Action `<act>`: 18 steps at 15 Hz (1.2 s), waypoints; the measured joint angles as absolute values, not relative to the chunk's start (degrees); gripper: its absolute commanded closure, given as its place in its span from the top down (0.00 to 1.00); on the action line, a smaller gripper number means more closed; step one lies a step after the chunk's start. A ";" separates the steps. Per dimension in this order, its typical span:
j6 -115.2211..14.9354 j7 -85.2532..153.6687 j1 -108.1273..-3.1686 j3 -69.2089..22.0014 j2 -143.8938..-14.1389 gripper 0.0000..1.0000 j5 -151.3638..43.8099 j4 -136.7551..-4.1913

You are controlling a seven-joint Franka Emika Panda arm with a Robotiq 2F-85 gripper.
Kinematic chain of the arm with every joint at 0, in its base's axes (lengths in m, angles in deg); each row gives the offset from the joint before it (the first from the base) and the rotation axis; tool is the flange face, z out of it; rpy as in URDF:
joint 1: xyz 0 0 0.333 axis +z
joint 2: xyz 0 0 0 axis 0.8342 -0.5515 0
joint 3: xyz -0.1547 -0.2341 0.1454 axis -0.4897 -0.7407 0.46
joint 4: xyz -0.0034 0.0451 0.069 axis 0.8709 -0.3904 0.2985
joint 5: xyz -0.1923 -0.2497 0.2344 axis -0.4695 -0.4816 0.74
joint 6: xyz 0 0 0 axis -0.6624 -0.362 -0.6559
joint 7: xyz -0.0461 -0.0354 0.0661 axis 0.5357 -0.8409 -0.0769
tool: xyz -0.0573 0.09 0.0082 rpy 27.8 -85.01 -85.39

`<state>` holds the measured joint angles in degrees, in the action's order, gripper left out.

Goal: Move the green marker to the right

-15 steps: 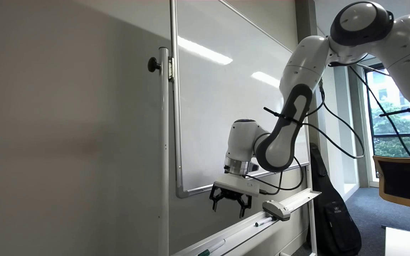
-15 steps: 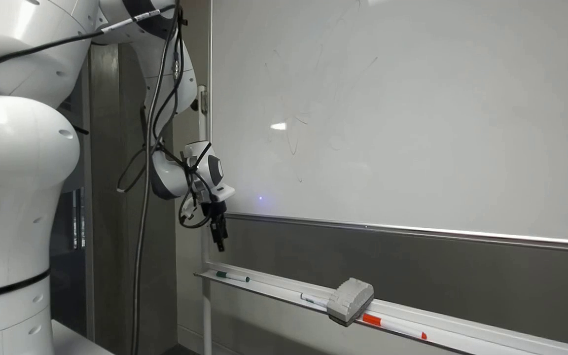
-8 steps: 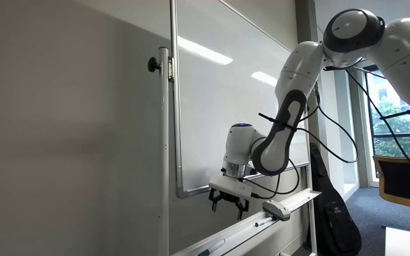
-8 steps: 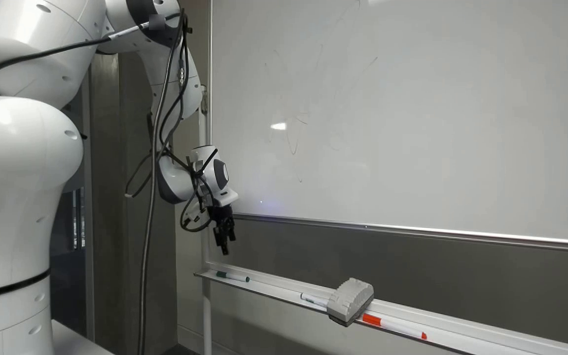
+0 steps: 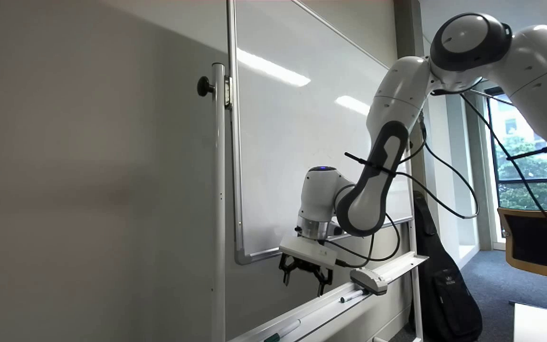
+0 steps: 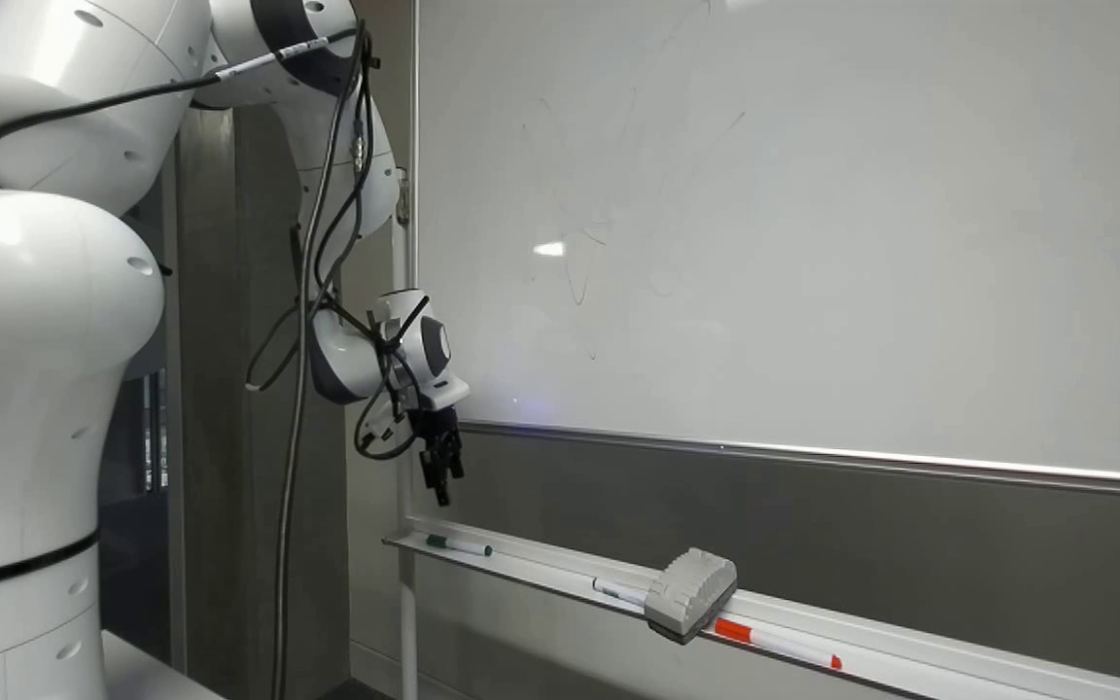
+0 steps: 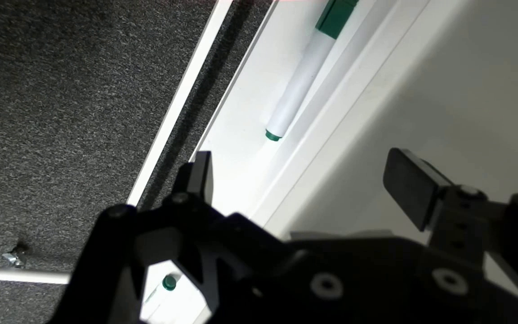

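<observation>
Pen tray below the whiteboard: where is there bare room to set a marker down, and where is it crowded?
In an exterior view, the tray is bare between the green marker and the middle marker, and beyond the red marker, toward the picture's right edge. It is crowded at the eraser, with the middle and red markers close on either side.

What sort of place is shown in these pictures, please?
Probably an office or a meeting room, though I cannot be certain. A framed whiteboard appears in both exterior views; an exterior view also shows a chair and a window.
</observation>
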<state>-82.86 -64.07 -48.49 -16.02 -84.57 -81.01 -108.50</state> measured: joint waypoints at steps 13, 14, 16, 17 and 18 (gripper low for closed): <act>-87.81 -65.66 -48.18 -16.34 -95.68 1.00 -78.44 -102.79; -88.41 -66.26 -47.83 -16.85 -96.14 1.00 -78.44 -102.28; -89.81 -67.61 -46.64 -18.42 -96.90 1.00 -78.45 -101.51; -90.25 -68.33 -45.82 -19.41 -97.13 1.00 -78.46 -101.19; -90.48 -68.87 -45.07 -20.23 -97.41 1.00 -78.46 -100.86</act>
